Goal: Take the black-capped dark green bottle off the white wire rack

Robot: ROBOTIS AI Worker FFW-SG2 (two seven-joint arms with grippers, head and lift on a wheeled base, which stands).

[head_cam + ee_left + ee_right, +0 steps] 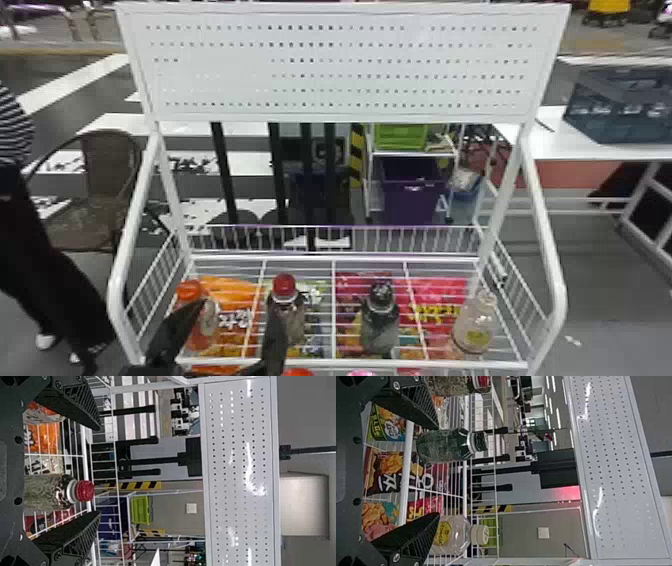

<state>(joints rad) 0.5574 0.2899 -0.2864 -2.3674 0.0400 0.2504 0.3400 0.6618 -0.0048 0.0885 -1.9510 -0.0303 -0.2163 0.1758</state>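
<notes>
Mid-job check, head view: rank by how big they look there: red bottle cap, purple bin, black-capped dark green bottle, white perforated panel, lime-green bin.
1. White perforated panel
2. Purple bin
3. Black-capped dark green bottle
4. Lime-green bin
5. Red bottle cap

From the head we look forward and down over the wire rack; from both wrists we look from closer in, turned sideways, across its shelf toward the white board, which all three views share.
</notes>
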